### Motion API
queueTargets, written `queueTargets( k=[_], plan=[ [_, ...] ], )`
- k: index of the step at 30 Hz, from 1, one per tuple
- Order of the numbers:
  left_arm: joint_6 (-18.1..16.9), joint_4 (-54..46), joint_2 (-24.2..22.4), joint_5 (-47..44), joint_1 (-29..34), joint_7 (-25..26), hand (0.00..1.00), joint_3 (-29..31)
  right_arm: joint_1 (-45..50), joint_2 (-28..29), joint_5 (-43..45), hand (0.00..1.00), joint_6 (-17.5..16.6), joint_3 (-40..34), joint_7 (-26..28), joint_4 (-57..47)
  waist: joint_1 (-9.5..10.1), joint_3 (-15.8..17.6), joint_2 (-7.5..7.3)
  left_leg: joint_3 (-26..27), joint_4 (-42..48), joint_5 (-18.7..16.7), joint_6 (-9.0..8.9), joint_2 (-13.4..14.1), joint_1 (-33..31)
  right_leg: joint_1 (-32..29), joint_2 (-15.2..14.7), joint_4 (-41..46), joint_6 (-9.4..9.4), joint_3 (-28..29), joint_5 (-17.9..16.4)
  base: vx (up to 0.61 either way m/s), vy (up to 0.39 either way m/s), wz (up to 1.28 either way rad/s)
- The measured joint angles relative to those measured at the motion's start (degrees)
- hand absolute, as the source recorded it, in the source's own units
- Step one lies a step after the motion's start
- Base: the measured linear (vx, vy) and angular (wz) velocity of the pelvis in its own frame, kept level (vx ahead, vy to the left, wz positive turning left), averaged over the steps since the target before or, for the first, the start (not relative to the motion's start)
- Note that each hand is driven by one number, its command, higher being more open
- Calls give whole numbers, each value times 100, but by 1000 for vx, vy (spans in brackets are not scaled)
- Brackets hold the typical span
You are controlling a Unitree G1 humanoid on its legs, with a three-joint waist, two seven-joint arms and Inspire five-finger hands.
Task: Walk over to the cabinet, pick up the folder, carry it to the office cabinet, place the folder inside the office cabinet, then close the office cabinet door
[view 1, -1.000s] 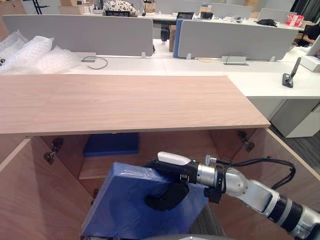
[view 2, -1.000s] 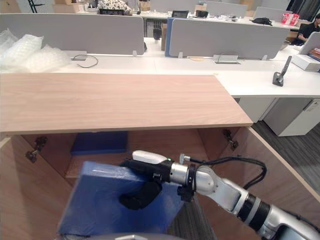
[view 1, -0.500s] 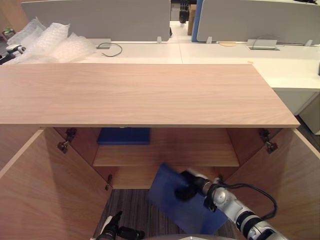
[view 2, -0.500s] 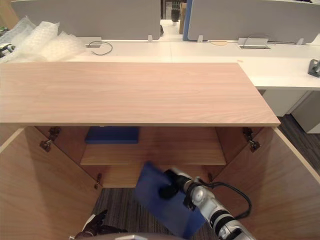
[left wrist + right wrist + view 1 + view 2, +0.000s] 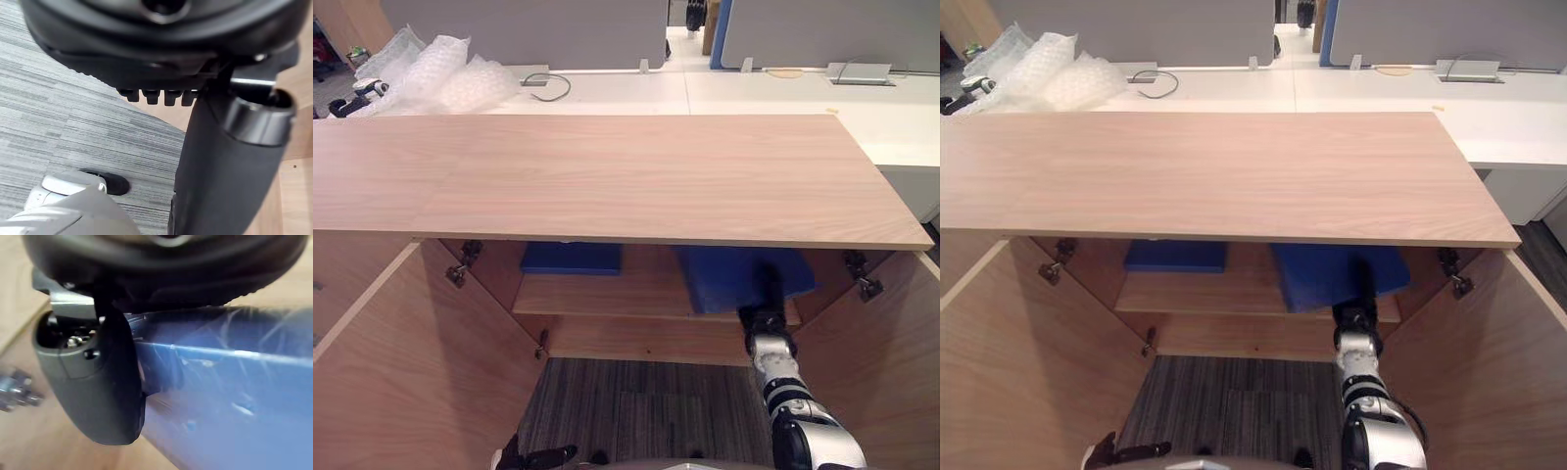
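Note:
The office cabinet has a light wooden top, and both doors stand open. A blue folder lies on the right part of the inner shelf, partly under the top board. My right hand reaches in from below and holds the folder's near edge. In the right wrist view its dark thumb presses against the glossy blue folder. My left hand hangs low by the carpet with relaxed fingers. Its thumb shows in the left wrist view.
A second blue folder lies on the shelf's left part. The open left door and right door flank the opening. Behind the cabinet stands a white desk with bubble wrap and grey dividers.
My right hand has lifted the folder from in front of the cabinet up and forward onto the shelf's right side. The camera has also shifted.

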Motion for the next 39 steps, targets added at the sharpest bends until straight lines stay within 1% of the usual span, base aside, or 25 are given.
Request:
queueTargets(
  k=[1,2,3,4,6,7,8,9,10,12,13,15,16,18,19,21,23,24,25,28,32,34,36,37,39],
  plan=[
    [-1,-39,-46,-15,51,0,100,-30,-83,-6,66,0,-96,-147,-1,0,1,18,8,-11,-1,9,10,-21,-18,-1,-18,-20,10,-12,11,-6,39,17],
    [3,-150,-76,-148,96,-58,100,-42,-259,-46,162,0,-282,-359,-33,2,19,109,31,-30,10,23,21,-54,-54,-2,-50,-39,26,-40,29,-13,41,12],
    [1,-185,-76,-157,98,-58,100,-70,-333,-80,171,0,-318,-422,-43,7,23,161,53,-49,29,28,29,-71,-88,-12,-68,-40,35,-69,37,-44,41,23],
    [-10,-290,-97,-170,76,-85,100,-147,-625,-159,207,0,-311,-563,-165,23,15,353,117,-142,158,30,35,-97,-244,-67,-123,-25,54,-137,50,-58,25,24],
    [-33,-409,-105,-221,71,-161,100,-250,-966,-236,206,0,-305,-675,-294,58,35,486,205,-181,385,-29,25,-115,-510,-253,-146,104,54,-196,40,-87,32,19],
    [-104,-517,-148,-314,24,-231,100,-256,-1388,-369,198,0,-227,-676,-373,81,84,675,308,-193,825,-175,13,-111,-880,-539,-157,383,34,-197,-40,-106,48,9],
    [-128,-549,-163,-348,-23,-269,100,-260,-1555,-438,181,0,-168,-671,-409,82,102,756,362,-211,1023,-248,-1,-109,-1030,-664,-154,544,33,-213,-103,-114,51,8],
    [-152,-568,-168,-360,-82,-307,100,-290,-1737,-517,146,0,-116,-658,-445,84,111,868,429,-234,1222,-318,-1,-106,-1166,-783,-154,741,28,-235,-196,-111,31,15],
    [-207,-607,-166,-416,-184,-343,100,-371,-2068,-667,71,0,-65,-591,-502,95,141,1027,553,-279,1655,-463,2,-115,-1468,-1100,-172,1271,17,-256,-417,-144,21,17],
    [-293,-787,-162,-581,-205,-468,100,-473,-2577,-882,-301,0,148,-515,-594,125,166,1159,684,-285,2415,-745,7,-196,-2074,-1831,-287,2338,14,-223,-888,-124,-1,13],
    [-303,-841,-164,-600,-205,-506,100,-476,-2704,-957,-367,0,208,-415,-630,126,185,1209,708,-284,2599,-822,10,-229,-2194,-1993,-327,2600,24,-198,-1010,-71,-27,1],
    [-329,-933,-137,-647,-208,-560,100,-461,-3134,-1187,-760,0,430,146,-724,167,238,1397,763,-205,3239,-1133,12,-300,-2550,-2480,-425,3416,37,-43,-1399,-66,-34,-12],
    [-314,-900,-112,-628,-204,-559,100,-462,-3264,-1197,-808,0,465,310,-740,188,237,1449,765,-168,3398,-1218,15,-308,-2636,-2618,-438,3609,42,16,-1490,-68,-30,-25],
    [-140,-654,-87,-576,-192,-552,100,-449,-3457,-1150,-820,0,457,522,-748,212,225,1578,784,-54,4026,-1546,26,-328,-3000,-3065,-466,4307,64,204,-1803,-69,-16,-26],
    [-102,-633,-95,-576,-189,-554,100,-449,-3516,-1175,-820,0,461,528,-753,215,219,1641,789,-28,4178,-1610,31,-344,-3076,-3163,-484,4478,68,243,-1873,-60,-4,-15],
    [14,-586,-161,-577,-175,-554,100,-427,-3784,-1303,-735,0,390,566,-769,214,184,1871,818,13,4780,-1846,36,-432,-3473,-3629,-565,5164,86,372,-2144,-88,-1,-3],
    [19,-587,-195,-580,-183,-552,100,-424,-4015,-1343,-624,0,266,564,-785,214,183,1987,875,9,5154,-1964,32,-472,-3788,-3957,-598,5565,84,434,-2282,-106,8,5],
    [23,-587,-197,-583,-201,-546,100,-415,-4124,-1357,-488,0,166,578,-818,213,203,1998,881,12,5387,-2009,0,-509,-4001,-4207,-638,5843,88,491,-2365,-87,4,7],
    [23,-591,-197,-584,-222,-543,100,-402,-4190,-1370,-458,0,135,568,-851,212,214,2019,889,12,5500,-2029,-6,-526,-4094,-4303,-660,5978,82,506,-2409,-79,-10,9],
    [29,-594,-258,-613,-449,-504,100,-181,-4500,-1530,-386,0,-16,567,-1019,160,281,2138,958,-4,6035,-2155,-52,-601,-4525,-4773,-723,6617,75,570,-2612,-89,-16,11],
    [72,-638,-311,-789,-613,-446,100,-167,-4708,-1698,-208,0,-129,510,-1363,108,309,2178,998,-55,6456,-2233,-119,-642,-4939,-5199,-752,7082,79,598,-2740,-77,-25,8],
    [112,-652,-388,-840,-682,-424,100,-131,-4724,-1781,-96,0,-280,390,-1561,99,329,2193,1010,-90,6632,-2249,-143,-664,-5144,-5408,-761,7290,47,601,-2787,-18,-23,7],
    [116,-663,-388,-845,-698,-423,100,-123,-4726,-1794,-10,0,-333,265,-1624,68,333,2210,1016,-108,6688,-2254,-153,-676,-5211,-5474,-769,7370,20,599,-2807,6,-30,6],
    [118,-687,-388,-895,-714,-423,100,-121,-4726,-1810,-5,100,-406,211,-1668,66,345,2229,1031,-129,6732,-2265,-172,-676,-5255,-5523,-768,7427,0,591,-2825,21,-55,4],
    [123,-712,-388,-912,-715,-423,100,-113,-4726,-1808,-5,100,-440,93,-1695,53,359,2229,1031,-141,6737,-2265,-178,-672,-5312,-5612,-764,7477,-21,586,-2839,24,-48,2]
  ],
)
